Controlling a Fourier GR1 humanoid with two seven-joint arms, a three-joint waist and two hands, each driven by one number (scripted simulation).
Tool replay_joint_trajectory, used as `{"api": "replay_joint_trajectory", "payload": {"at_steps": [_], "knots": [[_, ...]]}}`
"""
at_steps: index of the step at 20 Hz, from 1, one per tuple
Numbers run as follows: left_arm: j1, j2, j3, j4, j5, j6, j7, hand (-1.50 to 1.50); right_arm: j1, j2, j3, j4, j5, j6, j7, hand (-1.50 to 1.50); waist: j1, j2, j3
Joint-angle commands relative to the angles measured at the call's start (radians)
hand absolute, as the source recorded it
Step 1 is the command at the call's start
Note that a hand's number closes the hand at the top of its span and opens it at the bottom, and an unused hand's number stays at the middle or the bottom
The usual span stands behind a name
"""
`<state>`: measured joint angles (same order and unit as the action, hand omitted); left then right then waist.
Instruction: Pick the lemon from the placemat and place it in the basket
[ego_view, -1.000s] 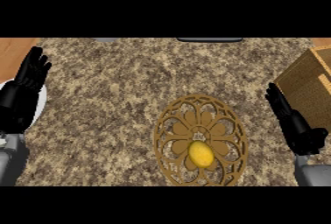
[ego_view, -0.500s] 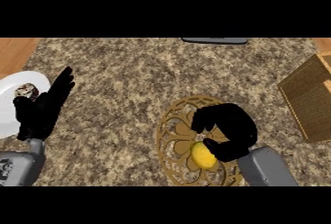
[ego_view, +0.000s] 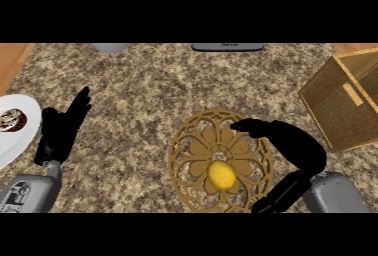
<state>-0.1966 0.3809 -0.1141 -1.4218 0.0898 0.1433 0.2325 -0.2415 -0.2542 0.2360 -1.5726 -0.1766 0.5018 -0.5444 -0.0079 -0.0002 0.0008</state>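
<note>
Speckled stone worktop, carrying a round carved placemat with the lemon at its centre, untouched. Right hand arched just beside the lemon, fingers curled, gripping nothing. Left hand open near a white plate. Wicker basket far right

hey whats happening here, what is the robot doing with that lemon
The robot is going for the lemon, which lies untouched in the middle of the round patterned placemat on the counter. Its right hand is over the mat's right side with its fingers curled, beside the lemon but not holding it. The left hand is open, off to the left next to a white plate. The basket waits at the right edge, and nothing is visible inside it.
</note>
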Motion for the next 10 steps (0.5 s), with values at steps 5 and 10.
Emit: {"api": "replay_joint_trajectory", "payload": {"at_steps": [5,10], "knots": [[-0.018,-0.028,-0.025,-0.002,-0.026,0.019,0.025,0.00,-0.183,-0.380,-0.066,-0.002,0.278,0.126,-0.011,-1.50,0.014,0.001,-0.001],[-0.060,-0.014,0.013,0.069,-0.011,-0.015,-0.008,0.00,-0.200,-0.511,0.034,-0.012,0.321,0.282,-0.084,-1.50,0.011,0.006,-0.001]]}}
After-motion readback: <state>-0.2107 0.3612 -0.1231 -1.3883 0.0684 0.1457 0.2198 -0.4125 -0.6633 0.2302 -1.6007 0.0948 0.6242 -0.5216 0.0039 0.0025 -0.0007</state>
